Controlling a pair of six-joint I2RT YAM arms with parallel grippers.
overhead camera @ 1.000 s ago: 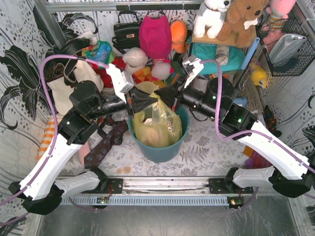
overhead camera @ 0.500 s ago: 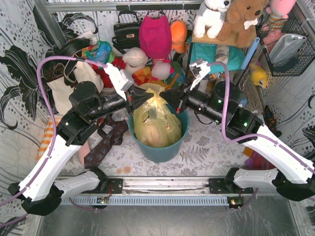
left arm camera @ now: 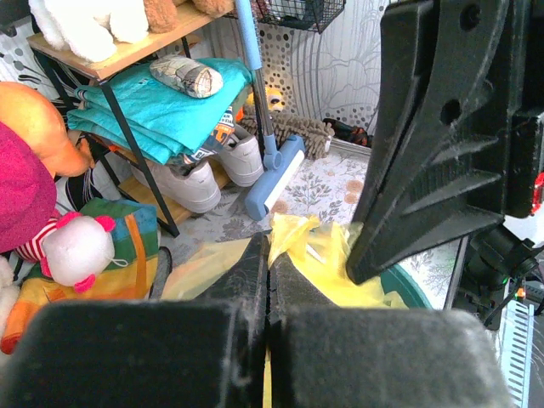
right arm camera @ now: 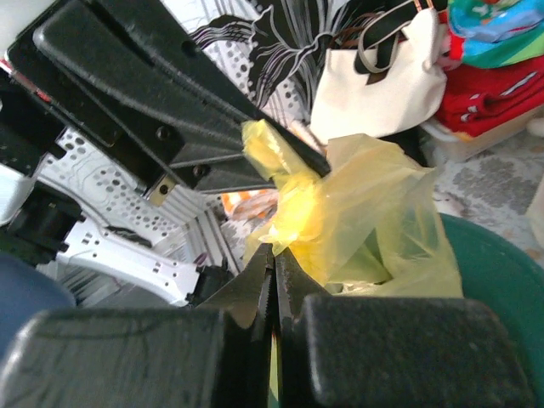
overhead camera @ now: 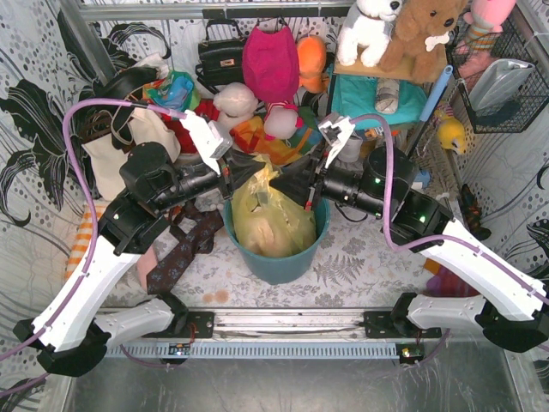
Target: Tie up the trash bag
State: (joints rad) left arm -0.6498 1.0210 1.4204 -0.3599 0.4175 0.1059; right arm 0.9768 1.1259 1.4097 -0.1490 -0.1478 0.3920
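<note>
The yellow trash bag (overhead camera: 273, 225) stands in a round teal bucket (overhead camera: 279, 264) at the table's middle. Both grippers meet over its mouth. My left gripper (overhead camera: 254, 177) comes in from the left and is shut on a gathered ear of the trash bag (left arm camera: 323, 255), with yellow film showing in the seam between its jaws (left arm camera: 269, 246). My right gripper (overhead camera: 288, 184) reaches in from the right, shut on the opposite bunch of bag (right arm camera: 374, 212), its tips (right arm camera: 274, 252) pinching yellow plastic. The two pairs of fingers cross close together.
A cream tote bag (overhead camera: 129, 144) and soft toys (overhead camera: 270, 64) crowd the back. Patterned ties (overhead camera: 184, 245) lie left of the bucket. A shelf with teal cloth (overhead camera: 377, 96), white shoes (left arm camera: 204, 183), a blue brush (left arm camera: 274, 174) and a wire basket (overhead camera: 499, 79) stand at the right.
My right gripper has shifted a little towards the front. The left gripper has hardly moved.
</note>
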